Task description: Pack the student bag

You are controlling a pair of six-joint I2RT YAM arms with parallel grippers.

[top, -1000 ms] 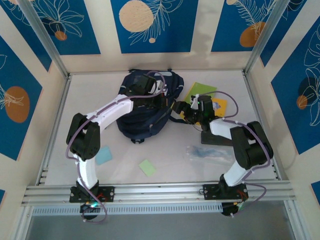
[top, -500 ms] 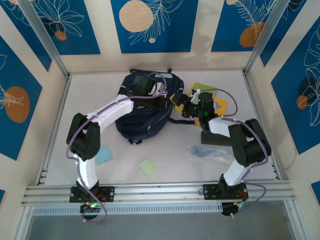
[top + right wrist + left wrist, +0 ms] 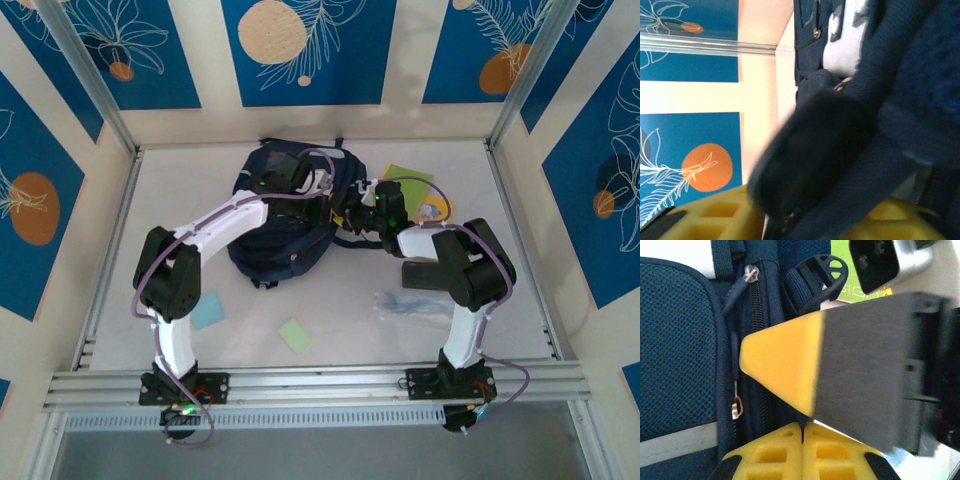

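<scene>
Look to the far middle of the pale table point(image 3: 250, 335) for the large navy-blue fabric backpack point(image 3: 290, 248), slumped there with both arms reaching over it.

Find the left gripper point(image 3: 802, 440) with its yellow fingertips pressed flat together, just beside the zip track point(image 3: 756, 340) and its small metal puller point(image 3: 736, 407). Cannot tell of any fabric pinched between them.

Find the right gripper point(image 3: 795, 220) straddling a thick navy fold or strap of the same backpack, one yellow finger on either side. Too blurred to say clamped or merely closing around.

Judging from this, three ways to go wrong:
- Catching a strap instead of the edge of the opening, and so hauling the whole backpack about rather than spreading its mouth.
- Knocking finger against finger on any sideways tug, given the right gripper crowding just in front of the left fingertips.
- Dragging the backpack onto the green sheet point(image 3: 405, 180) beside it on a hard pull, or losing a thin pinch near the zip.

Not yet packed, by the look: clear plastic pouch point(image 3: 410, 303), light-blue card point(image 3: 208, 310), small green note point(image 3: 295, 333), all lying nearer the arm bases.
</scene>
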